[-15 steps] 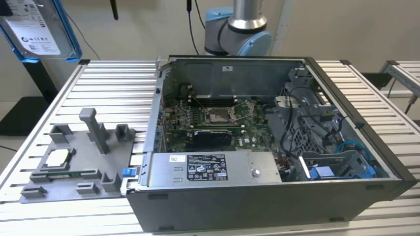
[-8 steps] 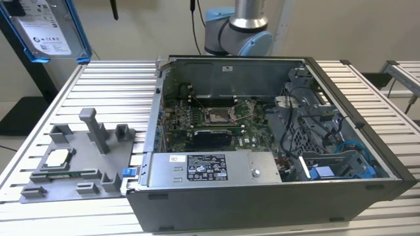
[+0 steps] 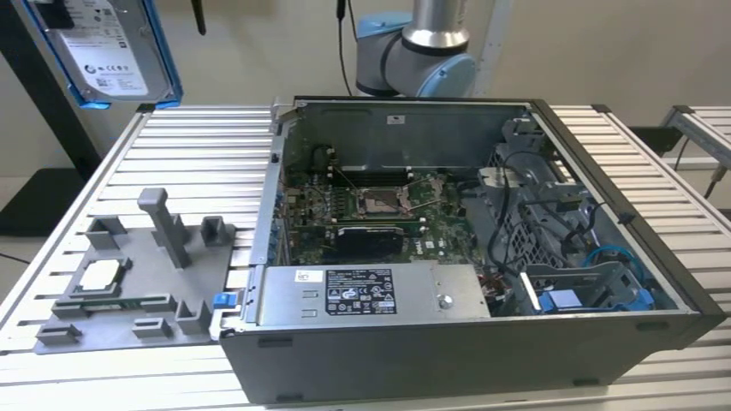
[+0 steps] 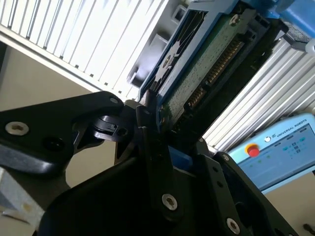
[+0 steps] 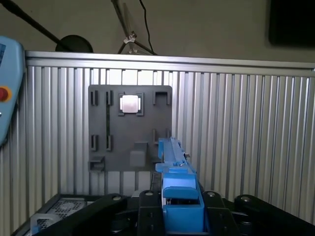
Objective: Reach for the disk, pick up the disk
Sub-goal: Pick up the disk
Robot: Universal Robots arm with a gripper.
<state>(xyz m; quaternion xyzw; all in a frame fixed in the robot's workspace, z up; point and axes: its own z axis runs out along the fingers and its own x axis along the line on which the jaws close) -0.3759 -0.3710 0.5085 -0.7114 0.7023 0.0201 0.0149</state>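
At the exterior view's upper left we saw the flat rectangular silver-grey metal disk [image 3: 109, 43] in its blue plastic frame, hanging above the ribbed aluminium table [image 3: 183, 137], left of the open grey computer case [image 3: 457, 257]. In the first wrist view the black gripper [image 5: 178, 199] was clenched on that frame, so we judged the pick-up done, and any further move called for a steady clamp.

1. A ribbed aluminium surface [image 3: 183, 137] of parallel slats spreads across the exterior view, pale and evenly lit.
2. Behind it stands a plain beige wall [image 3: 263, 51].
3. At the exterior view's right, a second slatted table [image 3: 699, 120] stands just apart from the surface.
4. In the first wrist view a tan floor [image 5: 211, 27] lies beyond the surface's edge — a round black stand base [image 5: 74, 44] rests on it.
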